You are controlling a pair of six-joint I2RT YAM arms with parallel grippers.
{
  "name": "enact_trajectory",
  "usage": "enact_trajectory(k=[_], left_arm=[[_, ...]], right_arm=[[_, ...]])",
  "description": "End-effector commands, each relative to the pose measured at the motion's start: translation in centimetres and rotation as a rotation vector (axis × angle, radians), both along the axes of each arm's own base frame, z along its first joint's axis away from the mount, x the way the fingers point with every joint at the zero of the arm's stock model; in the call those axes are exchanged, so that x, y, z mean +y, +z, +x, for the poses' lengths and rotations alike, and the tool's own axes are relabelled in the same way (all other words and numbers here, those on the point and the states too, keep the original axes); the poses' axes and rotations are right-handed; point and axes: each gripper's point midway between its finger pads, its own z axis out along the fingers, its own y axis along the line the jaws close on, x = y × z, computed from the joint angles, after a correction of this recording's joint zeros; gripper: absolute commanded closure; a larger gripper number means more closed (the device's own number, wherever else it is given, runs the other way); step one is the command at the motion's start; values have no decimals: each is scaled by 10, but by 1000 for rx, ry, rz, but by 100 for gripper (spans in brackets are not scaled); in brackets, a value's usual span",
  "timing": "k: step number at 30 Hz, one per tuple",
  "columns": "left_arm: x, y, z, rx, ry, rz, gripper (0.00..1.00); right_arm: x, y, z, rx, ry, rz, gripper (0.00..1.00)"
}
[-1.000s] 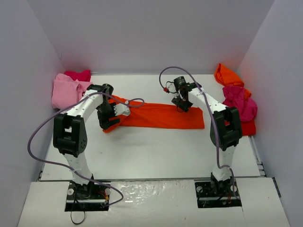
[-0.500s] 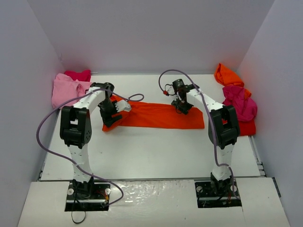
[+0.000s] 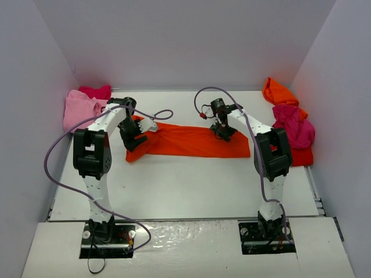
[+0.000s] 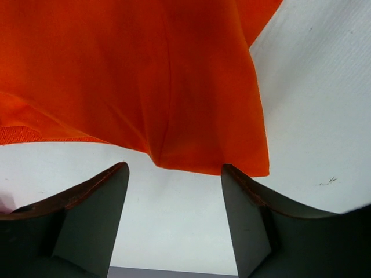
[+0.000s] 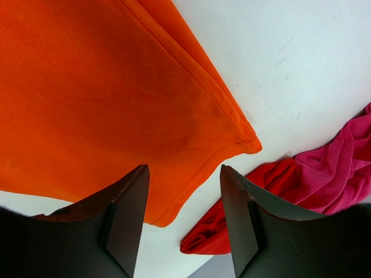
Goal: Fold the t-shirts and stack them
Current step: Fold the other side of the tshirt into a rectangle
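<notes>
White flat table (image 3: 185, 185) walled by pale grey panels (image 3: 185, 46), long bright orange-red cloth t-shirt (image 3: 191, 142) across its middle, left gripper (image 4: 174, 169) at its left end, right gripper (image 5: 184, 169) over its right part, both jaws parted, gripping nothing.

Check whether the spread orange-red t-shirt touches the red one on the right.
Apart. The right wrist view shows a strip of white table between the corner of the orange-red t-shirt and the red t-shirt.

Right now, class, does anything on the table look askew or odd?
The orange-red t-shirt lies mid-table as a long strip, its left end rumpled and skewed near the left gripper. Other tees lie crumpled at both edges.
</notes>
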Motion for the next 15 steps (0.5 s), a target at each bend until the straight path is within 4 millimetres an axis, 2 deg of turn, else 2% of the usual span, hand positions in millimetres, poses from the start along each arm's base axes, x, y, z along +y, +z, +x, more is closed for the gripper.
enact_trajectory(k=[1, 3, 8, 10, 14, 15], left_arm=[[-5, 14, 6, -9, 15, -41, 45], [-6, 12, 8, 0, 18, -47, 55], [-8, 9, 10, 23, 19, -55, 61], [-9, 8, 10, 26, 18, -58, 70], [-9, 8, 10, 30, 17, -57, 100], [-8, 9, 11, 26, 14, -51, 100]], right_arm=[[-2, 8, -2, -17, -9, -15, 51], [-2, 7, -2, -14, -9, -15, 52], [-3, 4, -5, -4, -9, -19, 53], [-5, 2, -6, 4, -9, -26, 52], [-7, -3, -9, 18, -5, -36, 53], [-8, -5, -12, 28, -4, -43, 54]])
